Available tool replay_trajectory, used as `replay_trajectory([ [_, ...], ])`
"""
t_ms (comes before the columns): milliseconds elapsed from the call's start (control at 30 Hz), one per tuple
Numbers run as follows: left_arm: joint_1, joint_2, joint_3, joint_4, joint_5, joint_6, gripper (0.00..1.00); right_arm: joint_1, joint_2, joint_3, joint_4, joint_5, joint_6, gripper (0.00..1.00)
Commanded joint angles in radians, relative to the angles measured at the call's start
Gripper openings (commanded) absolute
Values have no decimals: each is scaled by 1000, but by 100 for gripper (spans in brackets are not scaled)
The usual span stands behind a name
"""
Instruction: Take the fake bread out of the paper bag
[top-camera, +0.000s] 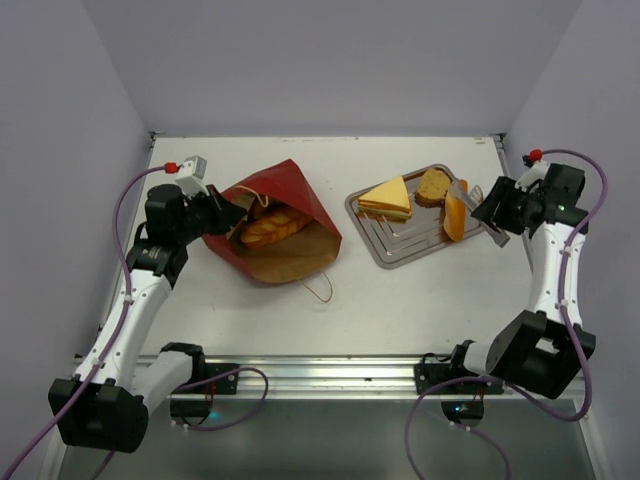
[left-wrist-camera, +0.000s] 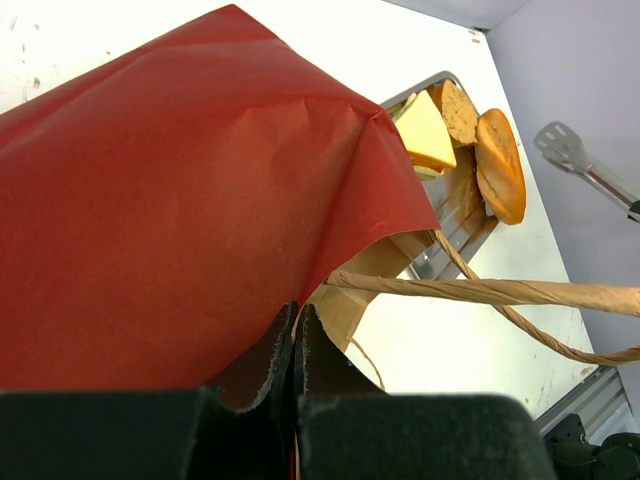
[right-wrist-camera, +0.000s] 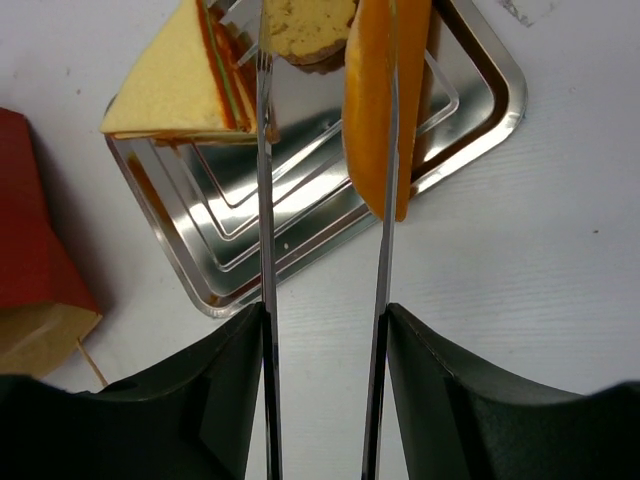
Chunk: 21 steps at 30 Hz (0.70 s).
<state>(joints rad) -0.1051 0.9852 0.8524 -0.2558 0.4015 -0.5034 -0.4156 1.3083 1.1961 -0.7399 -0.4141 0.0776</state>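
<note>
Nearest on the left of the worktop (top-camera: 400, 300): pinching the paper bag (top-camera: 290, 250) by its red lip, left pincer (left-wrist-camera: 297, 335) pressed together. Risk of thin paper slipping out and folding over the braided loaf (top-camera: 272, 228), glossy, golden, lying just inside on brown kraft. On the right: squeezing the tongs (right-wrist-camera: 266, 200) in the right pincer (right-wrist-camera: 325, 320), orange roll (right-wrist-camera: 375, 110) not clamped, still on the steel tray (right-wrist-camera: 470, 120); could slide off smooth blades. Farther back on the tray: yellow-topped sandwich (top-camera: 388, 197), brown slice (top-camera: 433, 186).

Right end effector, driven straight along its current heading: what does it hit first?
The right end effector grips metal tongs that lead; the orange roll at their tips comes first, then probably the steel tray under it, though depth is unclear.
</note>
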Motion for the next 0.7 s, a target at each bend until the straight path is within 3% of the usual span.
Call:
replay_trajectory([
  [0,2,-25,40,18,19,14,0,-6,-57,81,19,-96,-67,54],
  [300,2,-13,71,7,33,5,0,46,-73,194,-171,-402,-323,46],
  [500,2,15,105,-5,42,-9,0,354,-133,198,-240,-448,-540,39],
  [667,2,27,134,-33,25,-6,0,518,-170,218,-213,-483,-633,35],
])
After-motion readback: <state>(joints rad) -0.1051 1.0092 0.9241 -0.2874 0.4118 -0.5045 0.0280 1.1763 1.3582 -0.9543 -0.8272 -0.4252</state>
